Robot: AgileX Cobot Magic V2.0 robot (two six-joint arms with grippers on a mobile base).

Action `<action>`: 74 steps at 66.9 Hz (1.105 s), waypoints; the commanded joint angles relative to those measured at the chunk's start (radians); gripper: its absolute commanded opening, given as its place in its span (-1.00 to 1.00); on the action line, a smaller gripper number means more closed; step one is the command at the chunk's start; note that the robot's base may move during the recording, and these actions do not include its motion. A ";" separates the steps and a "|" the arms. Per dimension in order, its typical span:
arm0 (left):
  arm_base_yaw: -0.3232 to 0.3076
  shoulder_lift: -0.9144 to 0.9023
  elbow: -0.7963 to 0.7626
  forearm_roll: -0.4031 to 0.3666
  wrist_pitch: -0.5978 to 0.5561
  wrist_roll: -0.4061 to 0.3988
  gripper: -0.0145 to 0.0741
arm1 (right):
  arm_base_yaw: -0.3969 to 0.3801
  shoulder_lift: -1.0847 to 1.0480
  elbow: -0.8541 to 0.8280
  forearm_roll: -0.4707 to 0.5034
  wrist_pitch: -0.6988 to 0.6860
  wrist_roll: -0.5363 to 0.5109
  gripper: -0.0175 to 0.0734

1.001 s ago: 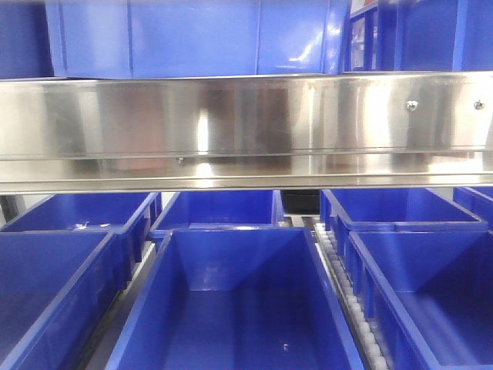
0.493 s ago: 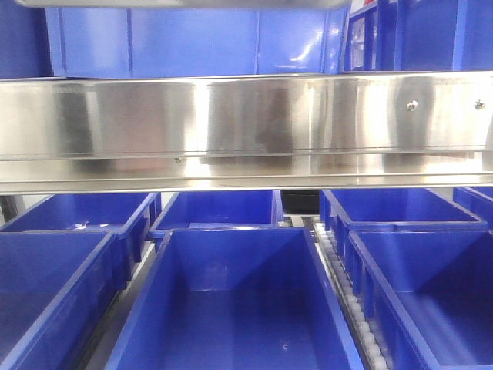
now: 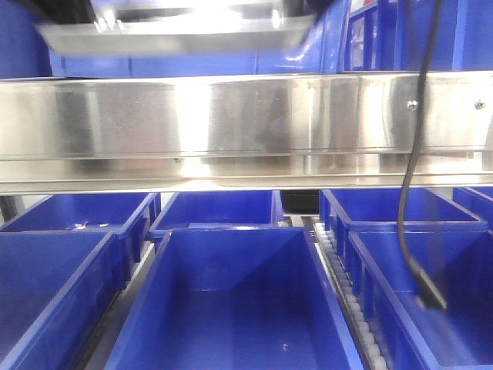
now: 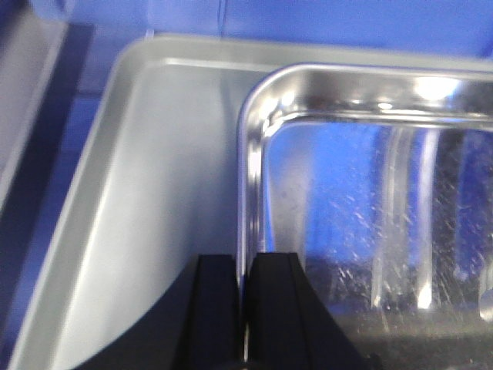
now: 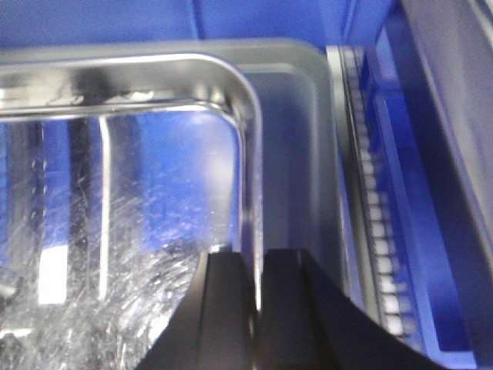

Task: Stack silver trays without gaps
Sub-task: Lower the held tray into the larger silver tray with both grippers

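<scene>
Both tools were clamped on the upper silver tray [image 4: 370, 223]: the left tool [image 4: 245, 308] pinched one rim, the right tool [image 5: 256, 301] the opposite. It hung above the lower silver tray [image 4: 146, 193], offset and not yet nested; seating remained.

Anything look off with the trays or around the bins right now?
The held tray, pinched at its rim by the left gripper and right gripper, hangs over the lower tray, not nested. A loose black cable dangles across the steel rail towards a blue bin. No spills or damage show.
</scene>
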 commanded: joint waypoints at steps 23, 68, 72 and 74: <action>-0.022 0.029 -0.017 -0.056 -0.138 0.003 -0.71 | -0.013 0.023 -0.021 0.044 -0.201 -0.011 -0.65; -0.020 0.054 -0.017 -0.034 -0.159 -0.011 -0.05 | -0.026 0.040 -0.021 0.044 -0.189 -0.011 -0.03; -0.010 0.054 -0.017 -0.034 -0.154 -0.025 0.03 | -0.032 0.040 -0.021 0.039 -0.175 -0.011 0.07; 0.000 0.054 -0.017 -0.034 -0.150 -0.037 0.05 | -0.037 0.040 -0.021 0.040 -0.172 -0.011 0.09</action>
